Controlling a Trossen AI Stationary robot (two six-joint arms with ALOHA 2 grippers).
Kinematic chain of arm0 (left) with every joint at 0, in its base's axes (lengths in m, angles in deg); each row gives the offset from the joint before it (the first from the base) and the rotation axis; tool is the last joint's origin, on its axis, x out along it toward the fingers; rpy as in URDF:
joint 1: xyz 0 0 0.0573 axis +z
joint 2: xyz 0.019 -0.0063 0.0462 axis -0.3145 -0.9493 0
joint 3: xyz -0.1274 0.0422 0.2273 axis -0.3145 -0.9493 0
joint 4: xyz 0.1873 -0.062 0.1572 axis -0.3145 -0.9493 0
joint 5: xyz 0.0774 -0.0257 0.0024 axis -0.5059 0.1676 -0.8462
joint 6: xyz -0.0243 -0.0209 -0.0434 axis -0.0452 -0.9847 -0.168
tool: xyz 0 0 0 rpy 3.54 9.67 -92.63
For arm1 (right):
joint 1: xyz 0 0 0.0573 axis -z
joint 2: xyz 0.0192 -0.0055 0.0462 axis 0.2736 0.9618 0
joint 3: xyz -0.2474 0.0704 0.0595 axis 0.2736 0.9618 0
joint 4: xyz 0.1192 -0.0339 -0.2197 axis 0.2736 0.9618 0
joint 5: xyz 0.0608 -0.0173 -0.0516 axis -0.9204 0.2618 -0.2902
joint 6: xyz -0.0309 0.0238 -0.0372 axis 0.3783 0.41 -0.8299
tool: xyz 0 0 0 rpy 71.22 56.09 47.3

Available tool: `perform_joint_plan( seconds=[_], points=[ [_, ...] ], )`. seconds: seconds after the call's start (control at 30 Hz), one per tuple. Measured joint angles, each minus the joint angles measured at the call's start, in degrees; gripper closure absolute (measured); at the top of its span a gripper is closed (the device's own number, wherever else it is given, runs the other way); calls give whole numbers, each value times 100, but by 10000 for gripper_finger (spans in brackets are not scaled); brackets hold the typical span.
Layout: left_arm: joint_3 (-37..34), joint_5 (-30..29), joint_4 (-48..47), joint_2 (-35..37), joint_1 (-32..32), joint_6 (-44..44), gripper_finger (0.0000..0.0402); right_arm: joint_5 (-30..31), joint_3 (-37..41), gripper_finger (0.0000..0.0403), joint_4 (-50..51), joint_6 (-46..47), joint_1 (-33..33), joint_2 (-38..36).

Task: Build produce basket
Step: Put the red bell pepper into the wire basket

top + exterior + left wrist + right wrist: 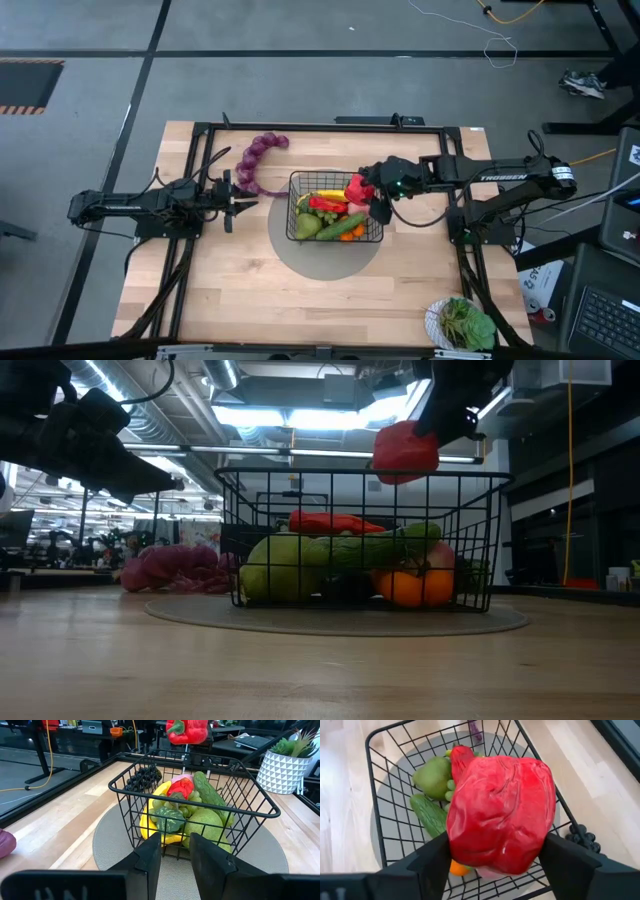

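The black wire basket stands on a round grey mat and holds a pear, a cucumber, a banana, grapes, an orange and a small red piece. My right gripper is over the basket's right rim, shut on a big red pepper, which also shows in the low view and the left wrist view. A purple onion string lies on the table left of and behind the basket. My left gripper waits left of the basket, its fingers a little apart. My right gripper pinches the red pepper's body between its two fingers, one on each side. The fingers come slanting down from the table's right. The pepper is lifted clear, above the basket's rim.
A white bowl with a leafy plant stands near the table's near right corner. A black frame runs along the table's edges. Bare wood lies in front of the basket.
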Motion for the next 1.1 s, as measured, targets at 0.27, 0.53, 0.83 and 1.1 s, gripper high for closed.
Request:
perform_joint_plan(
  seconds=[0.27, 0.53, 0.83, 1.1],
  points=[
    [-1, 0, 1, -1, 2, -1, 305, -1, 0, 84, 42, -138, -2, 0],
    [0, 1, 1, -1, 2, -1, 305, 277, 0, 81, 50, -126, -2, 0],
    [0, 0, 0, -2, 2, -2, 305, 1648, 2, 81, 330, -137, 5, 0],
    [0, 0, 0, 1, 2, -2, 305, 1568, 2, 81, 1039, 347, 159, 0]
  ],
)
